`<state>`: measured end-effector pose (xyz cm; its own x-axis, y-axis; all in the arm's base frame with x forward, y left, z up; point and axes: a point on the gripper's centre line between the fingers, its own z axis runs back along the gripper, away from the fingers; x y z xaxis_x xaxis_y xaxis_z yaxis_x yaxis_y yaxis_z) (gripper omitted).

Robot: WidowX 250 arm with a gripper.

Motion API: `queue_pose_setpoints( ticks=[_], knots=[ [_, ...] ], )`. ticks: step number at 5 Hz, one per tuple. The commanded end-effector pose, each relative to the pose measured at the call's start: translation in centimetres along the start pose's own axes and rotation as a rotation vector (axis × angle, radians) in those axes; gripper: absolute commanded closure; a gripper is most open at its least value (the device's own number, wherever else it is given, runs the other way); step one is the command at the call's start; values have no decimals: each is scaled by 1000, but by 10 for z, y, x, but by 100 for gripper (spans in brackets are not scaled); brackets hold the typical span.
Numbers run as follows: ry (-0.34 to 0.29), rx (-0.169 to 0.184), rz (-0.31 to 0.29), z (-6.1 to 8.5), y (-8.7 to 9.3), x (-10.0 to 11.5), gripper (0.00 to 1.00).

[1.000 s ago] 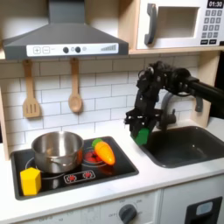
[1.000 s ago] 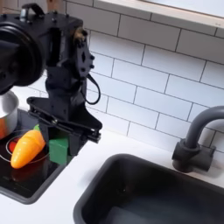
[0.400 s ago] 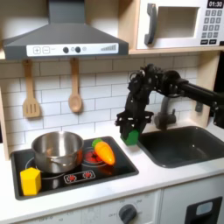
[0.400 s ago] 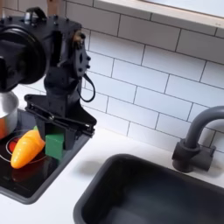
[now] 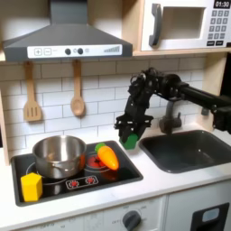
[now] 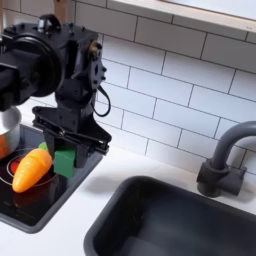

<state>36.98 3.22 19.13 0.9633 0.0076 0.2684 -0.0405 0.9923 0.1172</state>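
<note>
**Holding a green block above the stove's edge**

With the arm at centre frame, I read the gripper (image 5: 130,135) as clamped on a small green block (image 5: 131,140); in the second exterior view the same block (image 6: 66,162) sits between the black fingers (image 6: 52,148), left of centre. The block hangs just above the right-hand edge of the black stovetop (image 5: 126,171), near the strip of white counter (image 5: 158,185) that separates stove from sink. Whether the block touches the surface below it I cannot tell.

Items around the gripper:

1. A toy carrot (image 5: 107,157) lies on the stovetop just to the lower left of the block in the first exterior view; in the second exterior view the carrot (image 6: 31,166) is at the left edge of the frame, close beside the block but apart from it.
2. A steel pot (image 5: 60,155) stands on the left half of the stovetop.
3. A yellow block (image 5: 32,187) rests at the stovetop's lower-left corner, well apart from the gripper.
4. The dark sink (image 5: 191,149) occupies the right of the frame, with its grey faucet (image 6: 222,160) at the right of the second exterior view.
</note>
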Motion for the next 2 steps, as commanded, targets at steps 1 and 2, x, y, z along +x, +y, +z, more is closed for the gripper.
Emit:
queue_pose_setpoints(
  ticks=[1, 2],
  knots=[
    [19, -10, -21, -4, 1, 6, 0],
    [13, 1, -26, 0, 1, 9, 0]
  ],
)
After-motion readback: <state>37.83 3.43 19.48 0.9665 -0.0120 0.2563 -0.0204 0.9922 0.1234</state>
